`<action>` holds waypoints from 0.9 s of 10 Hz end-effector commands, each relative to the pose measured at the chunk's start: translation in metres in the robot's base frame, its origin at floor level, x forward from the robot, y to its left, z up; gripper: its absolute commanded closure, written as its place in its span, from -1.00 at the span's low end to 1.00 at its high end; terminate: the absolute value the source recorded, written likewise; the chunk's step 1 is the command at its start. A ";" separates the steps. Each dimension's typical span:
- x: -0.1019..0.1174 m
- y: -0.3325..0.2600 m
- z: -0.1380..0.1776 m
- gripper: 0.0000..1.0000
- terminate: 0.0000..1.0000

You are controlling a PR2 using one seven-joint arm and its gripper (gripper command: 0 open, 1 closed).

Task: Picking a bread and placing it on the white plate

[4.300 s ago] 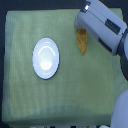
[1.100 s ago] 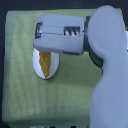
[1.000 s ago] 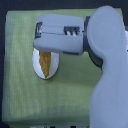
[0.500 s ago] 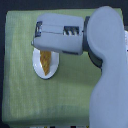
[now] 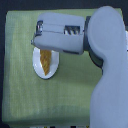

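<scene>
Left of centre in the exterior view, at about 9 o'clock from the middle, the white plate (image 5: 39, 69) lies flat on the green cloth (image 5: 22, 95) covering the desk. Only its lower half shows; the upper rim is hidden under the arm. Plate is oval, glossy, shallow rim.

On the plate: the bread (image 5: 46, 62), long and narrow, golden-orange-brown, rough crust. It runs roughly 12 to 6 o'clock, lower pointed end toward the plate's 6 o'clock rim, tilted slightly toward 5 o'clock. Its upper end disappears beneath the claw. Whether the loaf rests fully on the plate or is partly lifted cannot be told.

Claw (image 5: 42, 47): pale grey housing reaching in from 3 o'clock, its tip directly over the plate's 12 o'clock side and the bread's top. The fingers are blurred into the housing; cannot tell whether they are apart, together, or clamped on the loaf.

Behind it, the robot arm (image 5: 107, 60) is a large rounded grey body filling the 3 to 5 o'clock part of the frame, with a dark joint band between forearm and upper section.

Cloth shows a fine weave with faint fold lines; dark border runs along the 12 o'clock edge.
</scene>
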 end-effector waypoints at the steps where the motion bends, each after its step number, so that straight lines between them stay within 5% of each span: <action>1: 0.037 -0.024 0.073 -1.00 -1.00; 2: 0.058 -0.055 0.107 -1.00 -1.00; 9: 0.051 -0.138 0.114 -1.00 -1.00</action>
